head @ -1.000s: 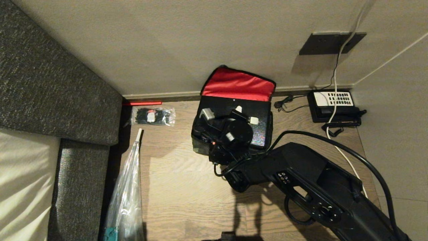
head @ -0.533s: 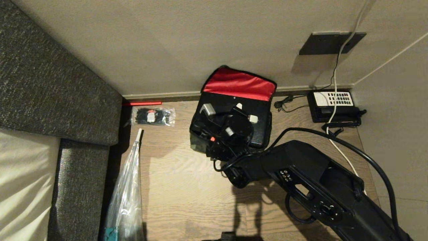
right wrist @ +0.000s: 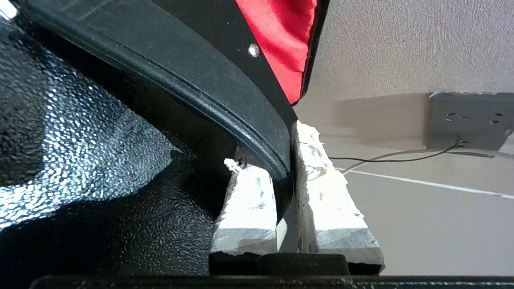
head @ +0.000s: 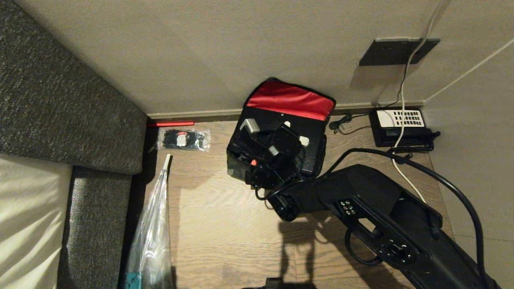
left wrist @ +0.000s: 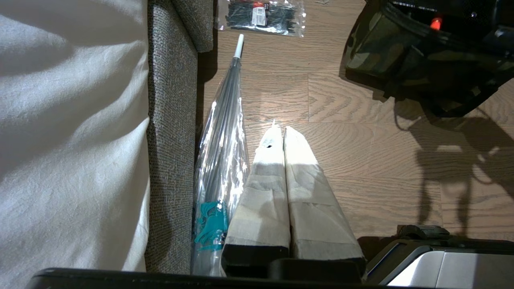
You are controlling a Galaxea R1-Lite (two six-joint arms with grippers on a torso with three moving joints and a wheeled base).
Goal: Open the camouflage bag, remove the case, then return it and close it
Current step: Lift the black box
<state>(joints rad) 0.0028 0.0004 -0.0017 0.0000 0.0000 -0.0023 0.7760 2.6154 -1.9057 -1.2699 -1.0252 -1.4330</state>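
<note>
The case [head: 277, 150] sits in the bag [head: 237, 170], which stands on the floor [head: 225, 224] against the wall [head: 200, 52], lid [head: 290, 100] thrown back so its red lining faces up. The right claw [right wrist: 283, 172] is directly over the case and is pinched narrow on the bag's edge: the wrist view shows the black piped edge running between the two padded fingers [right wrist: 249, 200], one pad on each side. The case lies straight below this claw, resting in the bag. Its long axis runs across the claw's closing line, roughly parallel to the wall, with the claw's own pale fingertips showing by the wrist. The lid lies just beyond the claw, towards the wall; the phone [head: 401, 128] is well off to one side. The lift, I judge, wants to go straight up along the bag's walls, which hug the case closely. The left claw [left wrist: 281, 140] is pressed shut on nothing, parked low beside the umbrella [left wrist: 221, 144] and sofa [left wrist: 168, 120], well clear; the right arm is the nearer by far.
</note>
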